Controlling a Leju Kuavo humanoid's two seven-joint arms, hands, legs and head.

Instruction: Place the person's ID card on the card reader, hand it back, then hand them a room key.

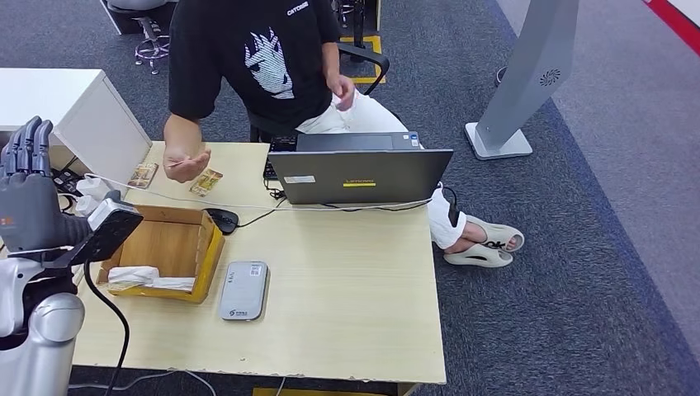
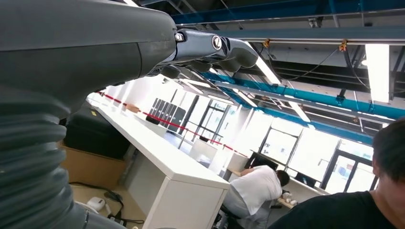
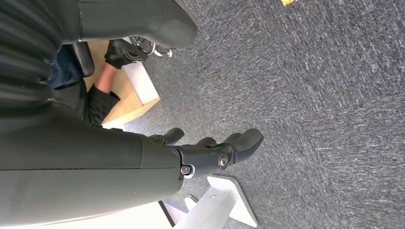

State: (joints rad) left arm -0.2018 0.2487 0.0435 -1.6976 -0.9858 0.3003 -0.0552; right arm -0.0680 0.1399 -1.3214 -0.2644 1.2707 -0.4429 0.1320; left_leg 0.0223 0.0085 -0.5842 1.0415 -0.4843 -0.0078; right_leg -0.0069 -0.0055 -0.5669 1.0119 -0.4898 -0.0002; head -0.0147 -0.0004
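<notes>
One grey flat rectangular card reader [image 1: 244,289] is set bare on the pale wooden surface [image 1: 355,280]; a thin card [image 1: 188,162] is pinched in the person's hand [image 1: 185,161]. Left hand [image 1: 29,194] is raised, empty, fingers straight; right hand [image 3: 210,155] hangs empty, loosely curled. Handover stage: card being offered or already returned cannot be told.

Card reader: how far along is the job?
Reader is bare. Left hand is raised and empty; right hand hangs empty over the carpet. The person's hand seems to pinch a thin card. That fits an ID about to be offered, or one already handed back.
</notes>
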